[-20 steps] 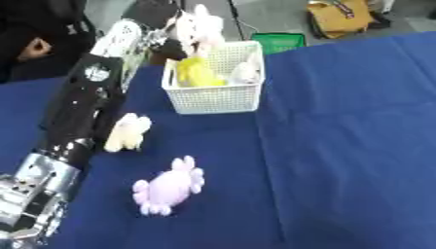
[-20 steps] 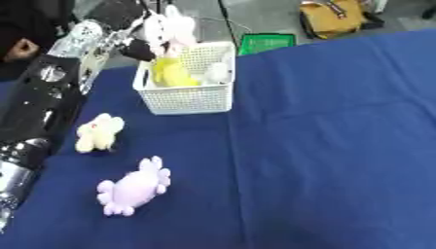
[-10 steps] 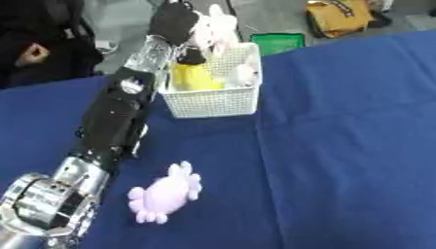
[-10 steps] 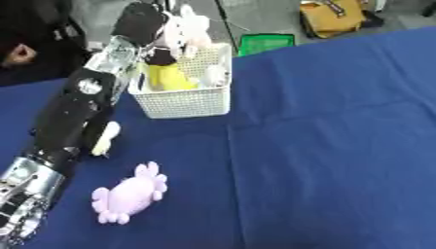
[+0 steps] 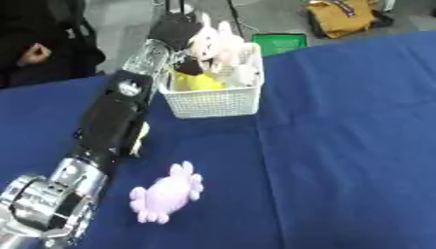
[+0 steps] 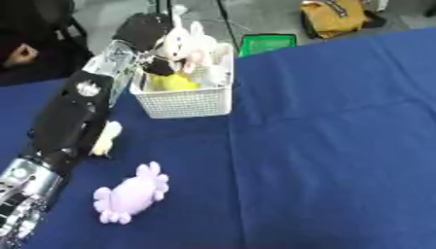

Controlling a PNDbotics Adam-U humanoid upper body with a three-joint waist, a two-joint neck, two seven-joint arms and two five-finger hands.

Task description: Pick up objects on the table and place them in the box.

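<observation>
My left hand (image 5: 177, 30) reaches over the far left corner of the white basket (image 5: 214, 103) and is letting go of a white and pink plush rabbit (image 5: 213, 41), above the basket's rim. A yellow soft toy (image 5: 197, 81) lies inside the basket, with a pale toy (image 5: 245, 74) beside it. On the blue cloth in front lies a purple plush (image 5: 166, 198) with stubby limbs. A cream plush (image 6: 106, 138) peeks out from behind my left forearm (image 5: 111, 121). My right hand shows in no view.
The blue table cloth (image 5: 340, 146) spreads wide to the right of the basket. A green crate (image 5: 281, 43) and an orange bag (image 5: 340, 17) sit on the floor beyond the far edge. A person in black sits at the far left.
The left hand has carried the rabbit from the basket's far left edge to over its inside. The basket and purple plush sit about where they were.
</observation>
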